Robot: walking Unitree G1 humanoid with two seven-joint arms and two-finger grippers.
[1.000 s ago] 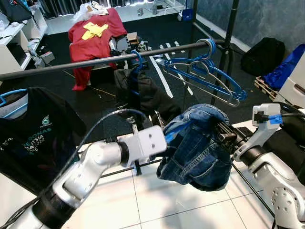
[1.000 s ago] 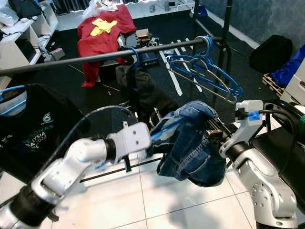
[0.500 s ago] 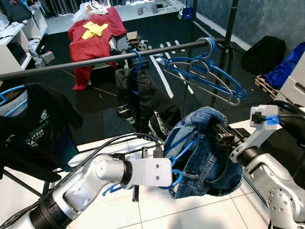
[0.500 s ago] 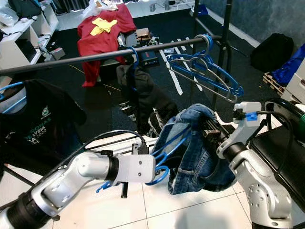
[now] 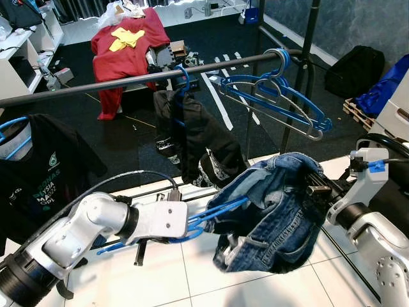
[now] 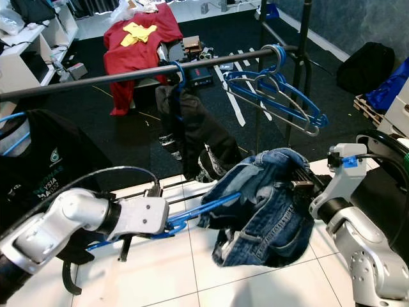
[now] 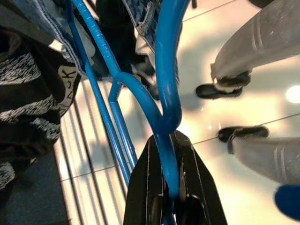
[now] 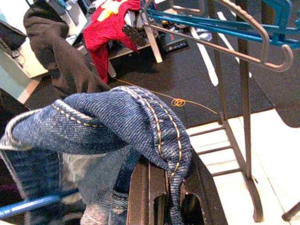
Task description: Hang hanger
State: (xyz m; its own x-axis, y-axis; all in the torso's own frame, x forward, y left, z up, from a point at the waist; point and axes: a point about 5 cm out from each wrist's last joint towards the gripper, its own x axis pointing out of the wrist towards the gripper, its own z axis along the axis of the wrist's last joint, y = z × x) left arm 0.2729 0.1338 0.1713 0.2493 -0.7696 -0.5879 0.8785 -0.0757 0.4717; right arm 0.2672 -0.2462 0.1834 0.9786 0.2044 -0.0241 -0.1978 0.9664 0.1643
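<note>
In the left eye view, a blue plastic hanger (image 5: 211, 211) lies nearly level across the lower centre of the frame, its long axis running from lower left up toward the right, one shoulder end at the left and its far end buried in a pair of faded blue denim jeans (image 5: 275, 214) bunched at centre right. The left gripper (image 5: 192, 225), at the end of the silver arm coming in from the lower left, is clamped on the hanger near the hook. The right gripper (image 5: 314, 187), reaching in from the right edge, meets the jeans at their upper right side, its fingers mostly covered by denim. Above, a dark metal clothes rail (image 5: 128, 80) crosses the upper half; a black garment (image 5: 192, 137) hangs from it at centre, a black printed T-shirt (image 5: 45, 176) at the left edge, and a bunch of empty blue and grey hangers (image 5: 281, 102) at upper right. A red T-shirt with a yellow print (image 5: 124, 48) lies draped at the top left of centre. The right eye view shows the same layout, the hanger (image 6: 198, 213) pointing into the jeans. In the left wrist view, the two black fingers (image 7: 145, 187) are closed on the blue hanger's stem (image 7: 166, 93). In the right wrist view, the jeans' stitched waistband (image 8: 154, 122) drapes over the black fingers (image 8: 145, 187), which pinch the denim between them.
</note>
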